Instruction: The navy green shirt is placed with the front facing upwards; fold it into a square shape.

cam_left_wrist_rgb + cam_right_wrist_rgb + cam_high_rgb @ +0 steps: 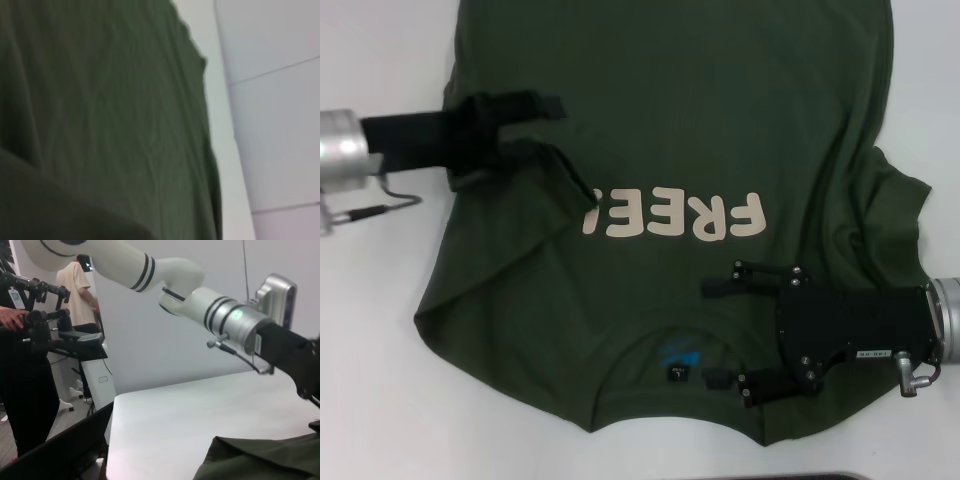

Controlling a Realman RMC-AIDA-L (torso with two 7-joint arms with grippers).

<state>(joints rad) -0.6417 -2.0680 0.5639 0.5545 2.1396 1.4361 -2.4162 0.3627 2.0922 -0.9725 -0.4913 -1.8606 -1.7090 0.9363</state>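
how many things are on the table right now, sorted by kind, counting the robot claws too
Shirts: 1, the navy green shirt, front up, with cream lettering and a neck label.
Claws: 2, the left claw open over a fold of the shirt, and the right claw open over the collar area.
Tables: 1, the white table.
Total: 4

A white table (380,380); beyond it, two people (80,285) stand beside a black equipment stand (55,335).
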